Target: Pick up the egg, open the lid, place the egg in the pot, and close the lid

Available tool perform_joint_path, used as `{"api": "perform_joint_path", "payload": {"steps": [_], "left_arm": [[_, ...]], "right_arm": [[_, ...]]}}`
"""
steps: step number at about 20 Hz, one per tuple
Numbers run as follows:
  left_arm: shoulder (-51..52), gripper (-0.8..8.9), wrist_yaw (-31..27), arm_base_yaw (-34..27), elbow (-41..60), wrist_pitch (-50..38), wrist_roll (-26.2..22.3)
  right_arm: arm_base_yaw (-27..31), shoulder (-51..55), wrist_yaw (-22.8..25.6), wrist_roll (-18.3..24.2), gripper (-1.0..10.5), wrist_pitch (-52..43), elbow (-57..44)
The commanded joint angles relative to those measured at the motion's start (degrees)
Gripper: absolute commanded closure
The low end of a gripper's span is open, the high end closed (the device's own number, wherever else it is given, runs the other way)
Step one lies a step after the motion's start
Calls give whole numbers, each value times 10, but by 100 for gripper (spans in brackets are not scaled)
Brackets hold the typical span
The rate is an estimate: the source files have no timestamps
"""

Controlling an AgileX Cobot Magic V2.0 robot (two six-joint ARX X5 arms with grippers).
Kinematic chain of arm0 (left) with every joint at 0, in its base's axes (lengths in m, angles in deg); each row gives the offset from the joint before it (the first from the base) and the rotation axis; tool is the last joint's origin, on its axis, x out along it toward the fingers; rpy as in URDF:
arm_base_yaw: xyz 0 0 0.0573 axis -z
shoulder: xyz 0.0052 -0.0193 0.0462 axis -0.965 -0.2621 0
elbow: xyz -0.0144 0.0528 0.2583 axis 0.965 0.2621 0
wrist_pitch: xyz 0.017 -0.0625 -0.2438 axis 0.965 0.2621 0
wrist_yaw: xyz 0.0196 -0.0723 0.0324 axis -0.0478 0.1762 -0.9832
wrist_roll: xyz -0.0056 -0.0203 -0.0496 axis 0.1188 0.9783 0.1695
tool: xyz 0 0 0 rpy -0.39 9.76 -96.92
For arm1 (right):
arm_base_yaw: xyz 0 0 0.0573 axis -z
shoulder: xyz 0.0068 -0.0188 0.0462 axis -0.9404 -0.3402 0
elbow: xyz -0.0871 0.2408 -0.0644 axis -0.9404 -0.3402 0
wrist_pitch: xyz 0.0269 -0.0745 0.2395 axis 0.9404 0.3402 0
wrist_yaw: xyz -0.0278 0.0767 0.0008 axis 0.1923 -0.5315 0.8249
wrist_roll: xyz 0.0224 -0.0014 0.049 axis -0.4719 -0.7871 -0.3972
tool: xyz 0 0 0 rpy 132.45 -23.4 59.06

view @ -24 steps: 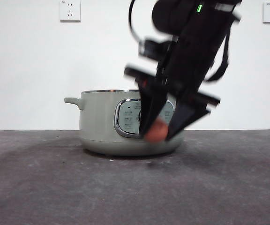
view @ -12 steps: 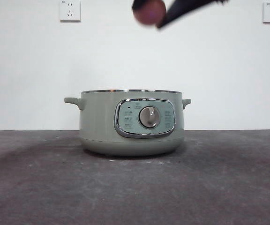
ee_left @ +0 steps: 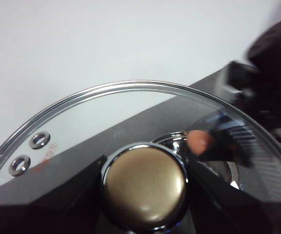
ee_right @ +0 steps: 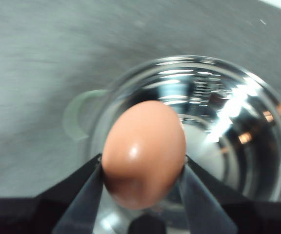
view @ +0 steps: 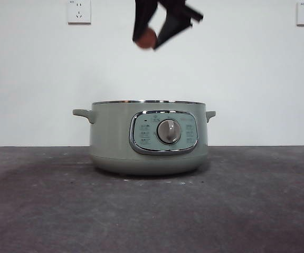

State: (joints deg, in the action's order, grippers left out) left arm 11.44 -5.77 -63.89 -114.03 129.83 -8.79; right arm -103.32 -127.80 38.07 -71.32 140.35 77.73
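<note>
The sage-green pot (view: pixel 115 139) stands open in the middle of the table, its shiny inside (ee_right: pixel 228 122) showing in the right wrist view. My right gripper (view: pixel 149 36) hangs high above the pot, shut on the orange-brown egg (view: pixel 145 38), which fills the gap between its jaws (ee_right: pixel 144 153). The glass lid (ee_left: pixel 106 109) is off the pot and out of the front view. My left gripper (ee_left: pixel 144 181) is shut on the lid's round knob (ee_left: pixel 144 187). Through the glass, the egg (ee_left: pixel 199 142) shows in the other gripper above the pot.
The pot has a control panel with a silver dial (view: pixel 168 131) facing the front and a small handle (view: pixel 82 113) on each side. Grey tabletop (view: pixel 152 211) stretches in front; a white wall with two sockets stands behind.
The right gripper lifted the egg from low in front of the pot's panel up to the picture's top, then moved left and a little lower, over the open pot.
</note>
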Motion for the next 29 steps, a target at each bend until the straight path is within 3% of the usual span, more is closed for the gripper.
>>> {"api": "perform_joint_path", "payload": {"steps": [1, 9, 29], "left_arm": [[16, 822, 4, -2, -5, -23, 4], [20, 822, 4, -2, -5, -17, 3], [20, 822, 5, -2, -5, 4, 3]], "right_arm": [[12, -65, -2, 11, 959, 19, 53], [25, -174, -6, 30, 959, 35, 84], [25, -246, 35, 42, 958, 61, 83]]}}
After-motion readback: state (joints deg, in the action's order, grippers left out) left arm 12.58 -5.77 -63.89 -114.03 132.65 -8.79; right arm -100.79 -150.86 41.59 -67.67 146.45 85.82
